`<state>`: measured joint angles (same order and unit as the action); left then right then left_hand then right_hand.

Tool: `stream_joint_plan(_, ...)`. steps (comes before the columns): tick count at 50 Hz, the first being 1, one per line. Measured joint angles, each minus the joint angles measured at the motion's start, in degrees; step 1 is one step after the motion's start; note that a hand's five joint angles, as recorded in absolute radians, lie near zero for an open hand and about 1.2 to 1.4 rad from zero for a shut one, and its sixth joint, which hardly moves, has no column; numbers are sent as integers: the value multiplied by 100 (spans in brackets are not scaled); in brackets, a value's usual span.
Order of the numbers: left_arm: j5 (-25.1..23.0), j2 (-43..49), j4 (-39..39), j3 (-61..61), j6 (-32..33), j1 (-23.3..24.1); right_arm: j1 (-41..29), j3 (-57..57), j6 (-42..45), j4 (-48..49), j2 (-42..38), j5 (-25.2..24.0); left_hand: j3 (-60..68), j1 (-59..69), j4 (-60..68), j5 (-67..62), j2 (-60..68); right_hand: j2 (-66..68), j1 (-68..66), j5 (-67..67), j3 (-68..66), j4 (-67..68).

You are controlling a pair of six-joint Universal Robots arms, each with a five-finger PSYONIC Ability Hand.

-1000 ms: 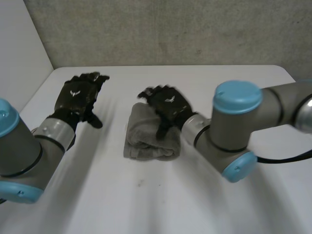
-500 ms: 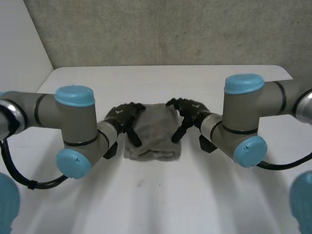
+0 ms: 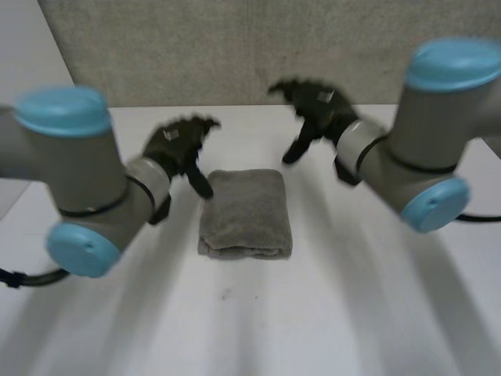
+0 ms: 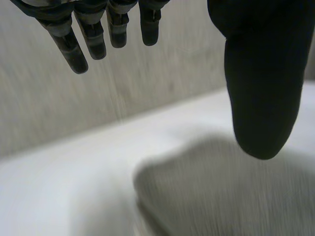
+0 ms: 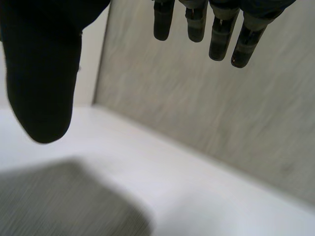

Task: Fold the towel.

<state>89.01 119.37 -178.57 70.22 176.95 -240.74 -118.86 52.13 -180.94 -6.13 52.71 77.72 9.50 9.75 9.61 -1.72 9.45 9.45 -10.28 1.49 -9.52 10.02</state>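
As it lies at the middle of the table (image 3: 337,313), the towel (image 3: 246,211) is grey and plush. It is folded into a compact rectangle and lies flat, with layered edges showing along its near side.

Left arm bent across the left side. Left hand (image 3: 176,145) at the towel's far left corner, fingers straight and spread, holding nothing. Thumb points down just beside that corner; contact cannot be told.

Right arm reaches in from the right. Right hand (image 3: 319,110) raised beyond the far right corner, apart from the towel, fingers loose and spread, empty.

Grey wall (image 3: 235,47) behind.
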Motion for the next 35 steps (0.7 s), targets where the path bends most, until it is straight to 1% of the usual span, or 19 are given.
stream_joint_plan(6,24,-1250,12,240,-19,-82,236,624,112,449,1259,404,-1,0,-5,0,-3,0,0,-2,0,0)
stream_joint_plan(7,27,-1623,9,409,-16,-154,327,927,237,523,1634,565,-1,0,-5,0,-3,0,0,0,0,0)
stream_joint_plan(9,22,-2040,-3,658,-9,-254,425,1305,423,571,2027,746,-1,0,-6,0,-3,0,0,0,0,0)
stream_joint_plan(10,22,-2040,-3,658,-9,-254,425,1305,423,571,2027,746,-1,0,-6,0,-3,0,0,0,0,0)
stream_joint_plan(11,13,-2455,-40,959,-4,-364,497,1642,592,586,2324,889,-1,0,-6,0,-4,0,0,0,0,0)
stream_joint_plan(18,-30,-3613,-332,2050,-2,-688,665,2832,1010,577,3216,1192,-1,-1,-7,0,-4,0,1,0,0,0)
stream_joint_plan(21,-40,-3818,-455,2358,-3,-736,706,3185,1040,576,3459,1202,-1,0,-7,0,-5,0,1,0,0,0)
stream_joint_plan(25,-43,-3860,-529,2516,-6,-732,749,3449,1019,572,3631,1182,-1,-1,-7,0,-5,0,1,0,0,0)
stream_joint_plan(35,-44,-3419,-518,2215,-3,-679,899,3537,971,568,3670,1149,-1,0,-7,0,-5,0,0,0,0,0)
